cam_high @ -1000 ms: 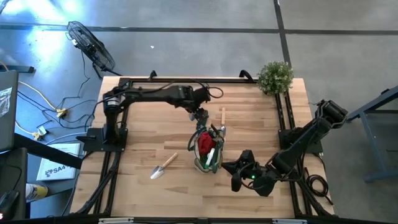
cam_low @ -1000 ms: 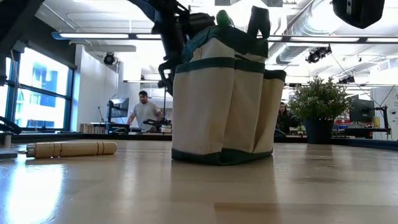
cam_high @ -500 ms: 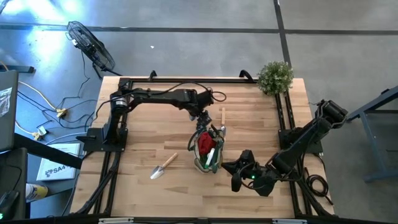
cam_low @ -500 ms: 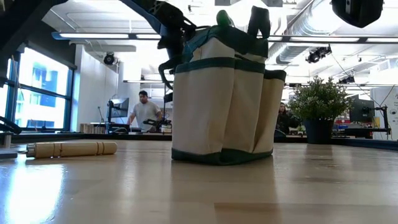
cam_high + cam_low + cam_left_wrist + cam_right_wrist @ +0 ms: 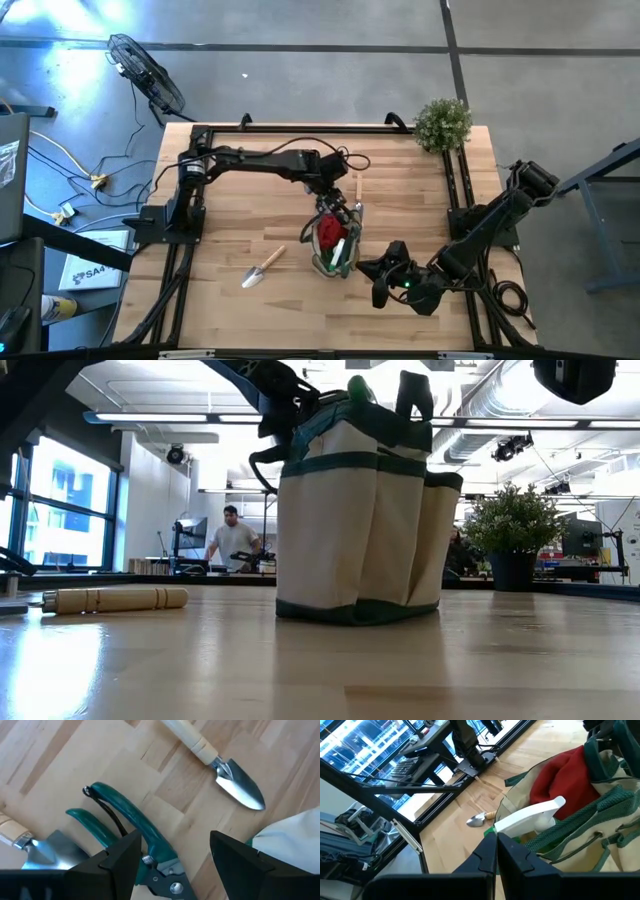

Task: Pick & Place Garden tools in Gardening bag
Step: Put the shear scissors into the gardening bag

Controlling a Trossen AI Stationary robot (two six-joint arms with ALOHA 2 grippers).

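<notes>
Dark metal fingers of the left gripper [image 5: 172, 857] stand apart, holding nothing, poised over green-handled pruners [image 5: 132, 827] that lie on the pale wooden table [image 5: 240, 225]. Just beside the pruners lie two metal trowels: one trowel with a light wooden handle [image 5: 215, 760] on one side, and a second trowel [image 5: 35, 847], only partly visible, on the other. A corner of the gardening bag [image 5: 295, 845] is close by.

From above, the left arm reaches across from the table's left edge, its gripper sitting just behind the bag [image 5: 335, 240] at the middle of the table. Inside the open bag are a folded red cloth and a green-and-white spray bottle [image 5: 527, 820]. A third trowel [image 5: 263, 267] lies on the table to the left of the bag, apart from it.

The right gripper [image 5: 497, 850] has its fingers pressed together, empty, resting near the bag's right side towards the table's front. A bushy green plant [image 5: 442, 123] stands at the far right corner. From table height, a person [image 5: 229, 540] shows in the room beyond.
</notes>
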